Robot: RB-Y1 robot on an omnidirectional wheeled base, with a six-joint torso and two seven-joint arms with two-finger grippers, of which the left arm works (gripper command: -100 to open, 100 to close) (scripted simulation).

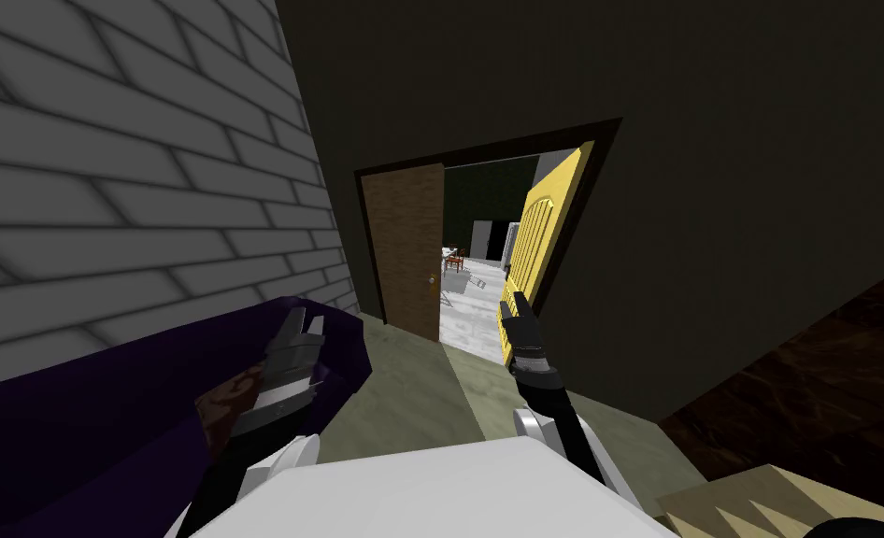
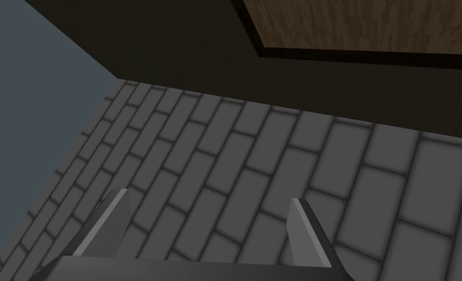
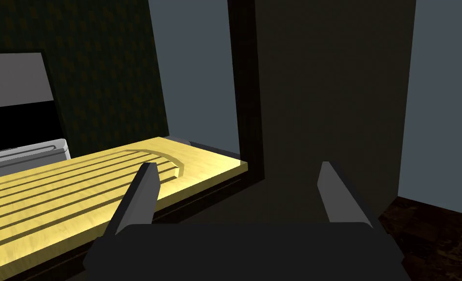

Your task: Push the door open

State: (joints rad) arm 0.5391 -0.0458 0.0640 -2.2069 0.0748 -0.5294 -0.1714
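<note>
While the left gripper point(image 1: 305, 319) hangs nearest me above a dark purple sofa point(image 1: 76, 420), its fingers spread toward a grey brick wall point(image 2: 254, 185), the right arm reaches forward. The right gripper point(image 1: 513, 313) is spread wide just beside the lower part of the yellow grooved door with an arched panel point(image 1: 543, 224). I cannot tell whether they touch. That door stands upright at the right of the dark door frame point(image 3: 247, 97), angled into the lit room beyond.
</note>
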